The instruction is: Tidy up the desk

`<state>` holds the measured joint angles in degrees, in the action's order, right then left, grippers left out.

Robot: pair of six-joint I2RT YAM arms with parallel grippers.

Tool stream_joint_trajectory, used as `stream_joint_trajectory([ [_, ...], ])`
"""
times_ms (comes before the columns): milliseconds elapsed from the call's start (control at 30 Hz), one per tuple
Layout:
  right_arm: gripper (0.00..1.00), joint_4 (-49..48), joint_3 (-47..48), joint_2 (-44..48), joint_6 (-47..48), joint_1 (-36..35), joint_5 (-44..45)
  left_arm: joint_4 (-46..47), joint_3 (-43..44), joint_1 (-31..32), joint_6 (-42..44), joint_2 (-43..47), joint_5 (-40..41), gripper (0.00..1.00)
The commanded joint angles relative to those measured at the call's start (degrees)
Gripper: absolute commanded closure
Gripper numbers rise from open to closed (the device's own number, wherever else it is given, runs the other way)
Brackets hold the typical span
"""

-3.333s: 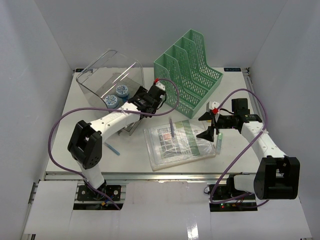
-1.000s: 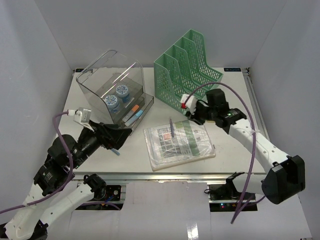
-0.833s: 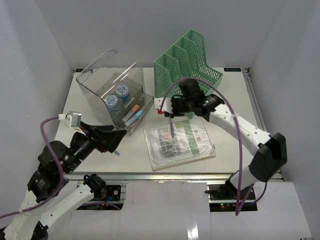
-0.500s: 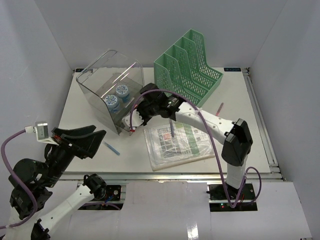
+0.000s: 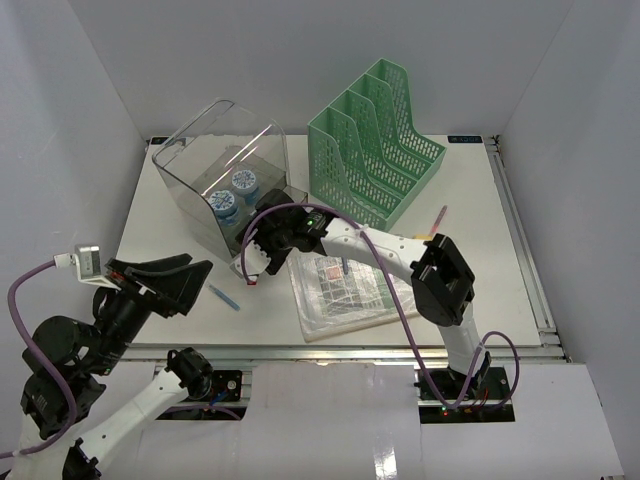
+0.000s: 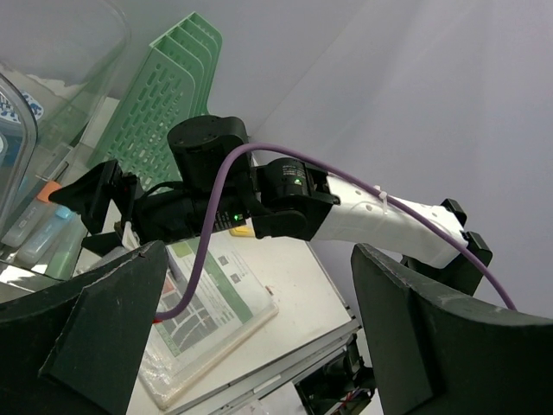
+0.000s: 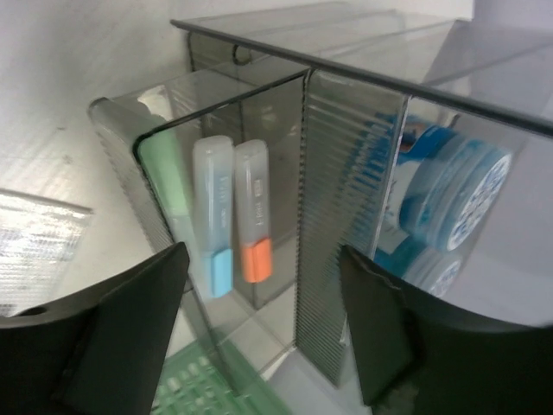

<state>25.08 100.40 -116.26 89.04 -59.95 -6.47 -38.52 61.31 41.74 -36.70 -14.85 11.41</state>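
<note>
Change: since 0.5 s ago the right arm has been swung further left and nearer; the left arm is hardly altered.
Right gripper (image 5: 250,268): held just in front of the clear organizer (image 5: 222,160), with the jaws parted and nothing between them.
Left gripper (image 5: 180,275): raised at the near left over the desk's edge, with the jaws spread wide and nothing held.
Desk (image 5: 470,270): the white tabletop is seen across the middle of the top view, with every item resting on it.
Organizer contents: 2 blue-lidded tubs (image 5: 244,181) are kept inside, and 3 highlighters (image 7: 213,216), green, blue and orange, are stored in the front compartment.
File rack (image 5: 378,140): green mesh, placed far centre, just right of the organizer.
Booklet (image 5: 355,295): sleeved in plastic, near centre, partly covered by the right arm.
Pens: a blue pen (image 5: 225,297) is seen between the left gripper and the booklet; a pink pen (image 5: 438,218) is seen at the right, well apart.
</note>
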Motion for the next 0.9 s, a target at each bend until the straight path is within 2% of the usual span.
stream_joint_trajectory([
  [0, 0.15, -5.62, 1.5, 1.74, -1.89, 0.11, 0.75, 0.36, -1.74, -0.08, -0.82, -1.61, -1.63, 0.02],
  [67, 0.14, -5.74, 0.91, 3.94, -3.53, 0.13, 0.87, 0.55, -2.24, -0.08, -1.18, -1.12, -2.0, 0.02],
  [200, 0.1, -5.71, 0.12, 10.01, -13.17, 1.96, 0.44, 0.92, -3.5, -0.08, -1.53, -0.52, -3.05, 0.02],
  [233, 0.04, -5.49, -0.11, 12.73, -20.27, 5.27, -1.82, 0.99, -4.25, -0.08, -1.53, -0.44, -3.66, 0.02],
  [267, 0.05, -5.56, -0.71, 16.17, -25.1, 7.47, -2.81, 1.16, -5.36, -0.08, -1.45, -0.53, -4.1, 0.02],
  [333, 0.1, -6.25, -4.91, 19.93, -43.01, 13.25, -4.89, 1.92, -7.13, -0.08, -1.63, -0.34, -5.18, 0.02],
  [433, 0.1, -1.35, -11.35, 24.63, -58.58, 26.03, -16.14, 4.08, -10.72, -0.08, -1.88, 0.18, -6.05, 0.02],
  [467, 0.1, -0.66, -14.0, 25.99, -61.26, 29.29, -17.64, 4.71, -11.68, -0.08, -1.89, 0.44, -6.23, 0.02],
  [533, 0.1, -1.13, -24.14, 31.06, -67.22, 40.62, -19.79, 6.05, -13.67, 0.0, -2.04, 0.76, -6.47, 0.02],
  [633, 0.1, -3.01, -35.27, 36.87, -74.98, 49.43, -12.13, 7.85, -16.31, 0.01, -2.04, 0.91, -6.91, 0.02],
  [733, 0.1, -2.01, -42.12, 39.21, -72.44, 55.04, -7.3, 9.47, -18.45, 0.01, -2.22, 0.37, -7.52, 0.02],
  [800, 0.1, 2.46, -42.31, 39.09, -60.43, 57.93, -12.86, 9.77, -18.93, 0.01, -2.57, -0.42, -8.14, 0.02],
  [867, 0.08, 9.52, -37.63, 36.1, -41.86, 60.11, -21.44, 9.78, -19.18, 0.01, -2.52, -0.7, -8.65, 0.02],
])
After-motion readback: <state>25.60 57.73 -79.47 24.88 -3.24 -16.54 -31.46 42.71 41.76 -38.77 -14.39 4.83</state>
